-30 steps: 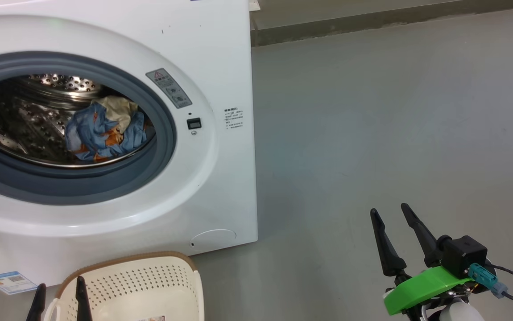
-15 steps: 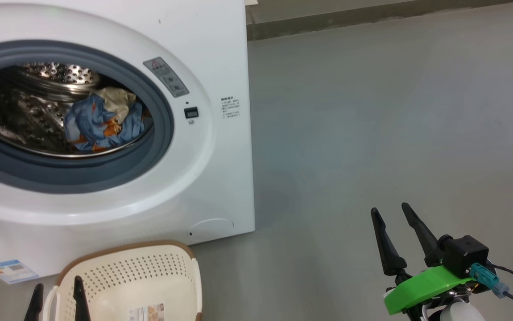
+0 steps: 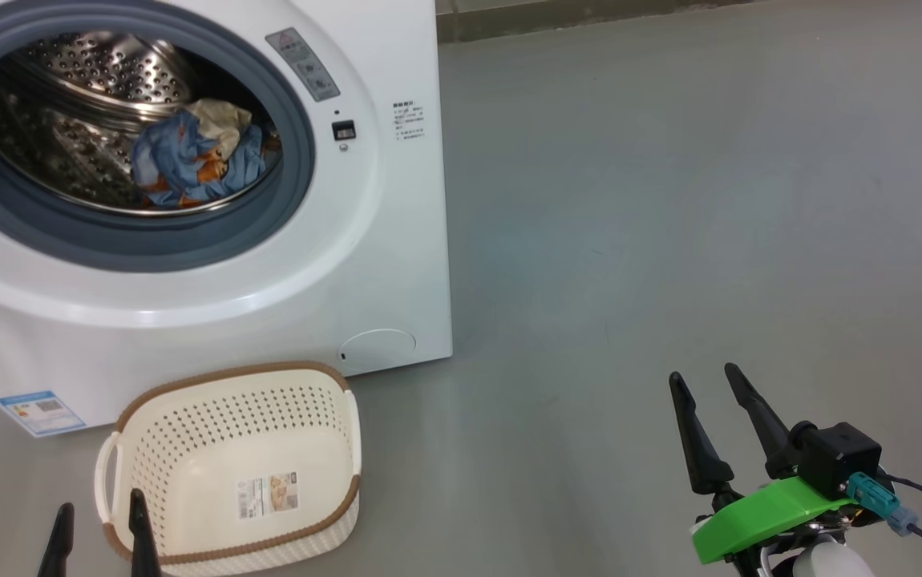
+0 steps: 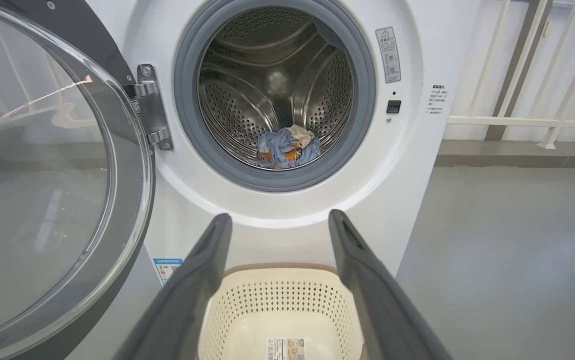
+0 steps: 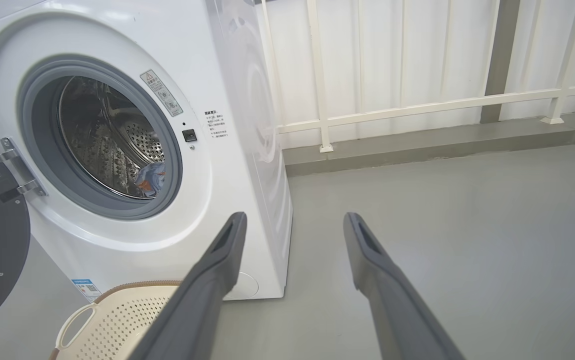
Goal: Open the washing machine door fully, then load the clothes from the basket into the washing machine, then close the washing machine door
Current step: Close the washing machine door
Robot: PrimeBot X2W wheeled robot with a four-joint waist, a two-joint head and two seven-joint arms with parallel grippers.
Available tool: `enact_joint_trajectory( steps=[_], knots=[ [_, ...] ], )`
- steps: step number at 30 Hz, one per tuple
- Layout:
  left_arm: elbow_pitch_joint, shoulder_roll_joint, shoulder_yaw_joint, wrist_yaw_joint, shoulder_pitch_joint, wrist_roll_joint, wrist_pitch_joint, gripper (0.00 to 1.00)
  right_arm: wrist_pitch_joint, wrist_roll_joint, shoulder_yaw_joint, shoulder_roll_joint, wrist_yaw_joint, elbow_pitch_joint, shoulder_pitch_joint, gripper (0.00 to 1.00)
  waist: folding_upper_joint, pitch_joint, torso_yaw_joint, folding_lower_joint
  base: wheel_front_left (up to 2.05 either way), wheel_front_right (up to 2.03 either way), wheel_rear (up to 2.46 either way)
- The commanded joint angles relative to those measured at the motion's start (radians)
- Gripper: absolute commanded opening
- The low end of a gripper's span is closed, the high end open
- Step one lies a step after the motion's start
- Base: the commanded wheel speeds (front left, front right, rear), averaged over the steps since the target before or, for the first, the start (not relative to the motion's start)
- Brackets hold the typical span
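Note:
The white washing machine point(image 3: 397, 264) stands at the left with its door point(image 4: 52, 200) swung wide open on the left hinge. Light blue and cream clothes point(image 3: 196, 156) lie in the steel drum point(image 4: 247, 100). On the floor in front sits the cream basket point(image 3: 212, 433), holding nothing but its label sticker. My left gripper point(image 3: 100, 509) is open at the basket's near left corner, nothing between its fingers. My right gripper point(image 3: 705, 377) is open over bare floor at the right, well away from the machine. In the right wrist view the clothes point(image 5: 150, 177) show inside the drum.
Grey floor point(image 3: 669, 200) spreads to the right of the machine. A white railing point(image 5: 417, 105) on a raised kerb runs along the back. A blue energy sticker point(image 3: 36, 410) sits low on the machine's front, and a round flap point(image 3: 377, 349) near its lower right corner.
The head camera has tilted down and back: the machine slid up the picture and the whole basket came into view. Both grippers hold the same open pose.

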Motion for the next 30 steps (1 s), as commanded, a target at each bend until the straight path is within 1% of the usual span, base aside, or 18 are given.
enact_joint_trajectory(
  steps=[1,6,18,22,26,27,30],
  knots=[
    [-0.032,0.009,0.035,0.009,-0.033,0.002,-0.008,1.0,-0.005,0.003,0.018,0.004,0.009,-0.029,-0.002,1.0,0.0,-0.001,0.001,0.0,-0.85,0.85,0.0],
    [-0.041,0.009,0.032,-0.001,-0.031,-0.006,-0.008,1.0,-0.005,0.001,0.019,0.004,0.009,-0.031,-0.001,1.0,0.0,-0.004,0.006,0.0,-0.44,0.44,0.0],
    [-0.038,0.009,0.033,-0.008,-0.027,-0.006,-0.008,1.0,-0.005,-0.004,0.021,0.004,0.009,-0.035,0.006,1.0,0.0,-0.007,0.026,0.0,0.0,0.0,0.0],
    [-0.038,0.009,0.036,-0.007,-0.033,-0.004,-0.008,1.0,-0.005,-0.007,0.026,0.004,0.009,-0.036,0.007,1.0,0.0,-0.005,0.051,0.0,0.0,0.0,0.0],
    [-0.037,0.009,0.039,-0.006,-0.03,-0.004,-0.008,1.0,-0.005,-0.017,0.034,0.004,0.009,-0.038,0.01,1.0,0.0,-0.005,0.09,0.0,0.0,0.0,0.0],
    [-0.037,0.009,0.039,-0.006,-0.03,-0.004,-0.008,1.0,-0.005,-0.017,0.034,0.004,0.009,-0.038,0.01,1.0,0.0,-0.005,0.09,0.0,0.0,0.0,0.0],
    [-0.036,0.009,0.038,-0.003,-0.023,-0.004,-0.008,1.0,-0.005,-0.023,0.036,0.004,0.009,-0.039,0.011,1.0,0.0,-0.009,0.13,0.0,0.0,0.0,0.0]
  ],
)
